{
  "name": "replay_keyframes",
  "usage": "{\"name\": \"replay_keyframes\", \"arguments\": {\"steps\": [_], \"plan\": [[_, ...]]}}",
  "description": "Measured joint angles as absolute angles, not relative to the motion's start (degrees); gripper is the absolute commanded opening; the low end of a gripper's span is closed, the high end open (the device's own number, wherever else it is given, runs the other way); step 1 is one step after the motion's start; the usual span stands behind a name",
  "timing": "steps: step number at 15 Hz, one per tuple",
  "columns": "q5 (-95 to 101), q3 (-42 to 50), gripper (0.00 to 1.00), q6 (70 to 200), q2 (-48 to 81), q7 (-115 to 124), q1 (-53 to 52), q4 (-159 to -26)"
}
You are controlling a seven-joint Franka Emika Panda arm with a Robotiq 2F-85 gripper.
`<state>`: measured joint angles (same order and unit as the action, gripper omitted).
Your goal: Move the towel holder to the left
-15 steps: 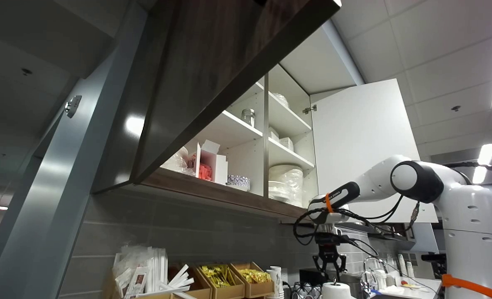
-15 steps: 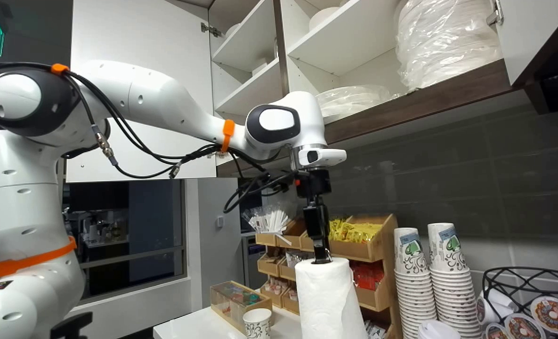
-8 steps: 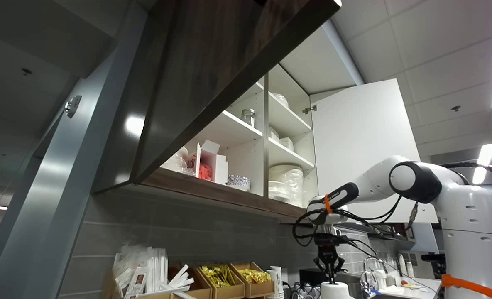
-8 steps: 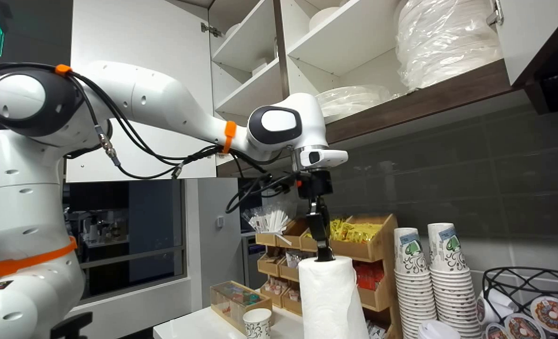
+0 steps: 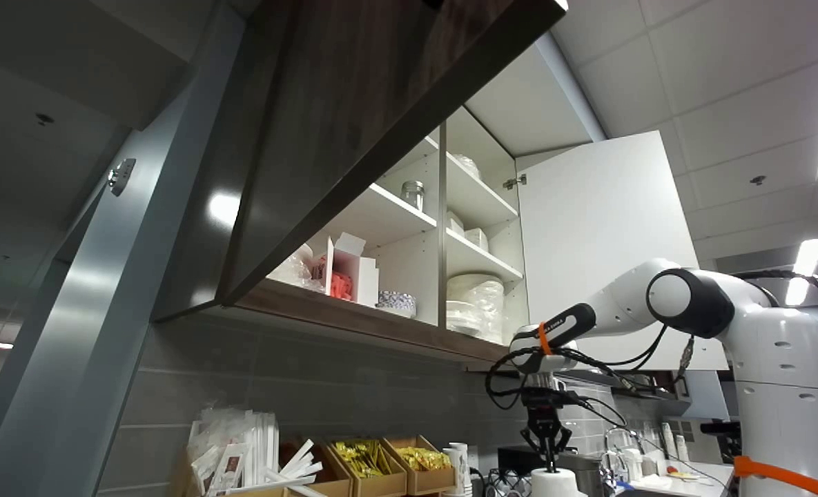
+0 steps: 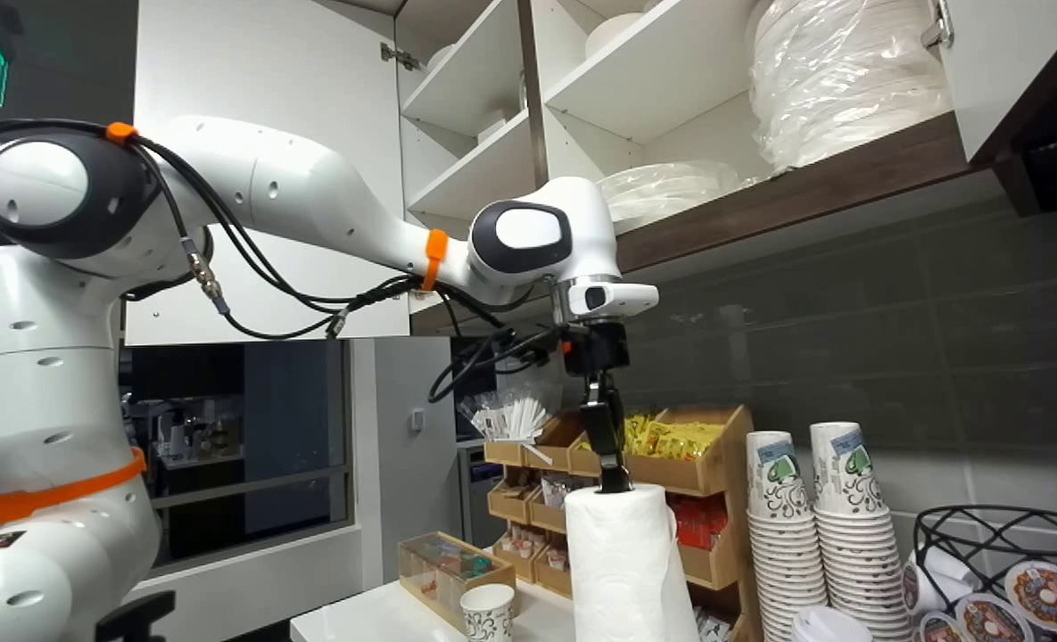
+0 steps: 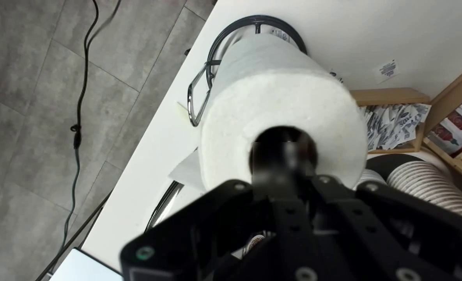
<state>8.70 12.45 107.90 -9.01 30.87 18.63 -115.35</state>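
The towel holder is a black wire stand with a white paper towel roll on it. In the wrist view its round base ring (image 7: 250, 20) and side wire (image 7: 190, 102) show past the roll (image 7: 234, 101). The roll also shows in both exterior views (image 5: 555, 484) (image 6: 626, 571), upright and cut off by the bottom edge. My gripper (image 6: 615, 486) points straight down at the roll's top centre, also in an exterior view (image 5: 551, 466). Its fingers are together on the holder's top end, which they hide. In the wrist view the fingertips (image 7: 287, 175) are blurred over the roll's core hole.
Stacks of paper cups (image 6: 787, 553) and a wire pod basket (image 6: 1001, 513) stand on the wall side. A wooden organizer (image 6: 733, 508), a single cup (image 6: 488, 615) and a clear-lidded box (image 6: 443, 575) stand behind. The counter's edge (image 7: 149, 136) runs close beside the holder. Open cabinets (image 6: 787, 205) hang above.
My gripper's fingers were apart a second ago and have closed on the holder's top, hiding it. The arm and roll have shifted very slightly; the roll's top sits a touch higher in both exterior views.
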Motion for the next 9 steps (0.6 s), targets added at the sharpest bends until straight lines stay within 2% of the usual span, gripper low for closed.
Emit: {"name": "replay_keyframes", "arguments": {"steps": [9], "plan": [[8.7,11.3,0.02,103.6,-9.2,30.9,17.0,-113.0]]}}
